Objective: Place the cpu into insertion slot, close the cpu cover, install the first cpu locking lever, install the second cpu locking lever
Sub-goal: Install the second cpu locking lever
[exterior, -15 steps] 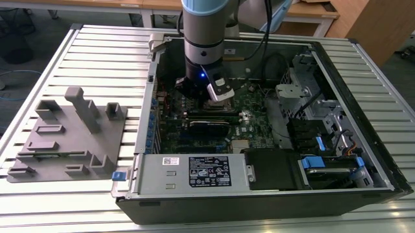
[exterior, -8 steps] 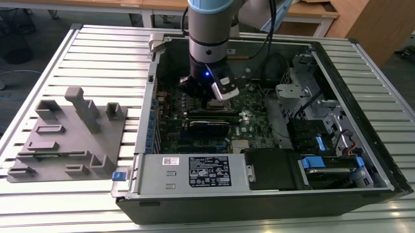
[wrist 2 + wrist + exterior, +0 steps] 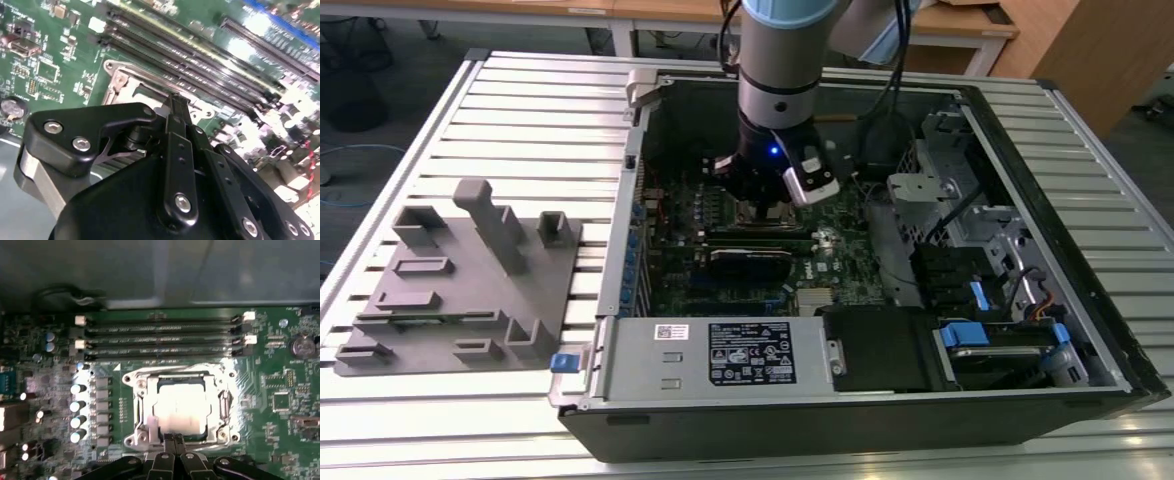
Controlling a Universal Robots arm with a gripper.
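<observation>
The gripper (image 3: pixel 173 439) has its two black fingers pressed together, tips meeting at the near edge of the insertion slot (image 3: pixel 131 410), with nothing between them. In the second wrist view the same closed fingertips (image 3: pixel 176 102) come down onto the silvery rim at the socket's edge.

The cpu (image 3: pixel 180 407) lies flat in the socket, its pale metal face showing through the square window of the cpu cover (image 3: pixel 218 375), which lies down over it as a bright frame.

Just beyond the socket run four long black memory slots (image 3: pixel 160 337), parallel to its far edge and close to it. On one side stands a column of small silver capacitors (image 3: pixel 77 412), near the socket rim; on the other side the green motherboard (image 3: pixel 270 380) is low and flat, with a coin cell (image 3: pixel 302 346) well apart.

In the exterior view the arm (image 3: pixel 781 70) reaches straight down into the open computer case (image 3: pixel 1067 130), the gripper (image 3: pixel 767 205) low over the board. The grey power supply (image 3: pixel 720 352) sits along the case's near wall, and drive cages (image 3: pixel 987 260) crowd the exterior view's right. A grey fixture tray (image 3: pixel 454 280) rests on the slatted table (image 3: pixel 534 110), outside the case.
</observation>
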